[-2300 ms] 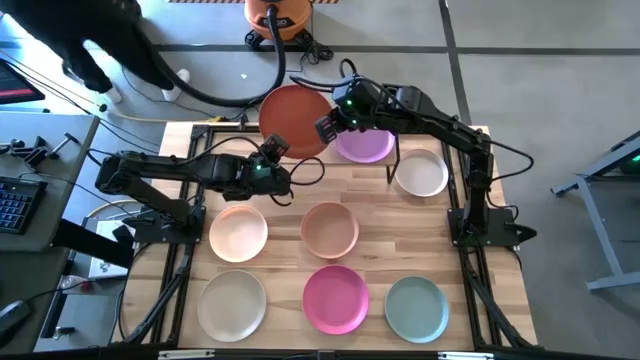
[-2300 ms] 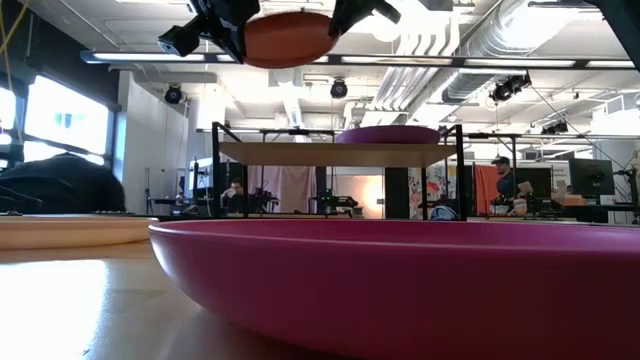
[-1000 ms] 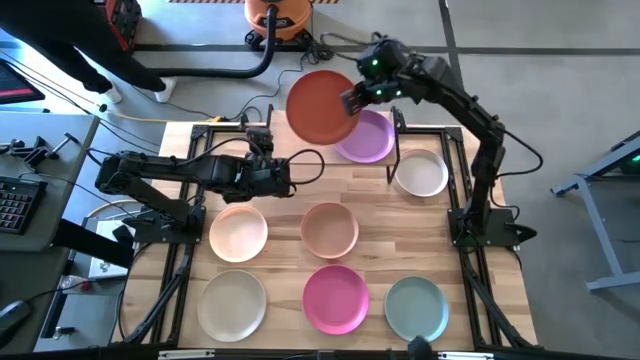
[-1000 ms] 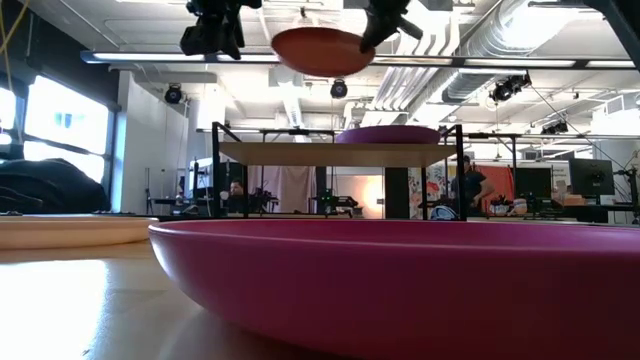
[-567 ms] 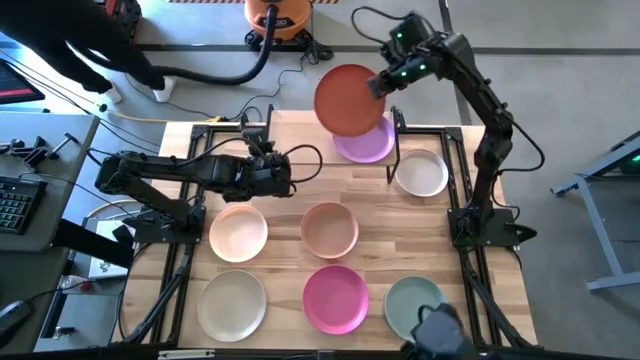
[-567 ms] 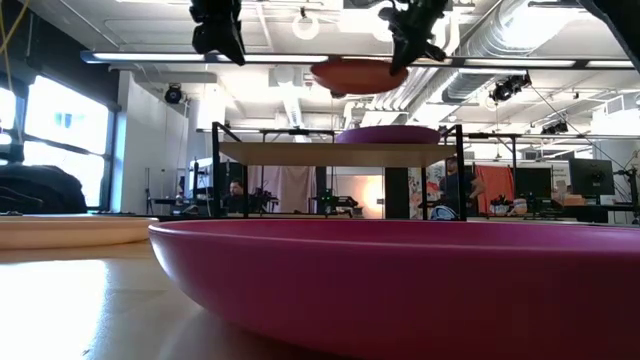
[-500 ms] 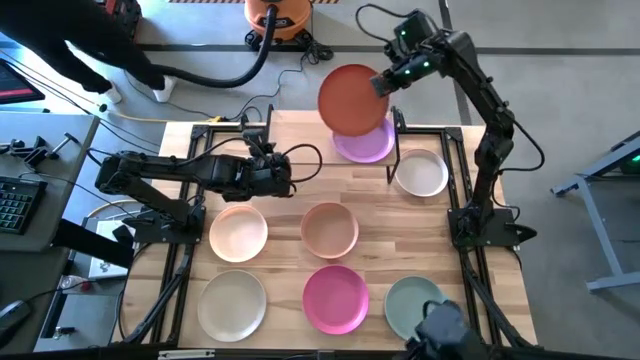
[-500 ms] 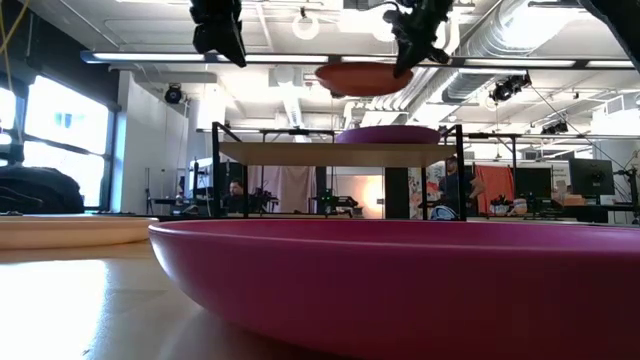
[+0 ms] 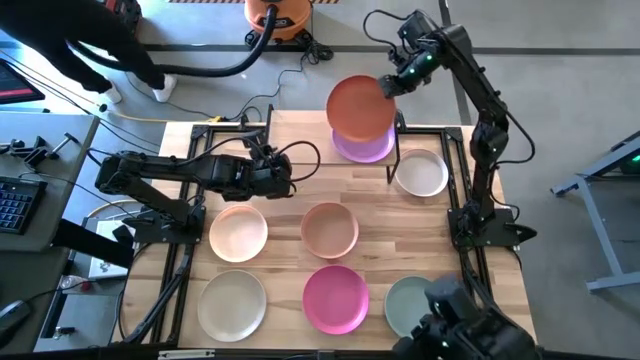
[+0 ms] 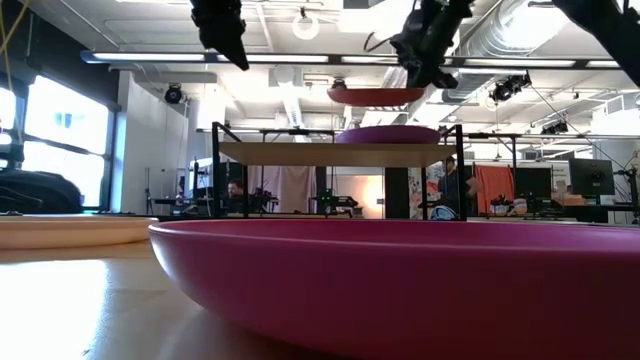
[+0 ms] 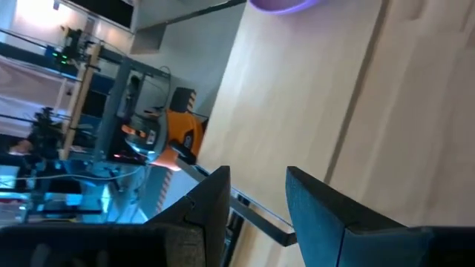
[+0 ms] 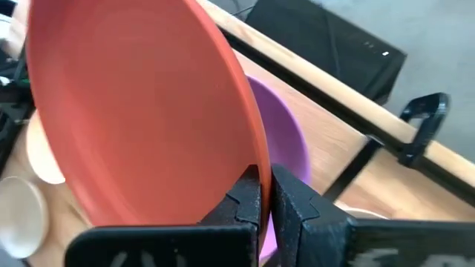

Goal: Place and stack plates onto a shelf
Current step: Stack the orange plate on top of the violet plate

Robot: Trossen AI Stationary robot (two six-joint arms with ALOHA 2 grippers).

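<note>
Right gripper holds the terracotta plate by its rim, fingers pinched narrow on the edge. Plate hangs roughly level above the purple plate, which sits on the shelf; clear gap between the two in the low view.

Handling, judged: plate looks stiff, light, matte, shallow. A one-sided rim pinch leaves it cantilevered, so it could droop or rotate in the fingers. Rim is the only practical hold; the thin lip offers little depth. Likely not fragile, but it may slide on the purple plate if released off-centre.

Left gripper idles over the desk, right by the left end of the shelf, fingers parted, empty
</note>
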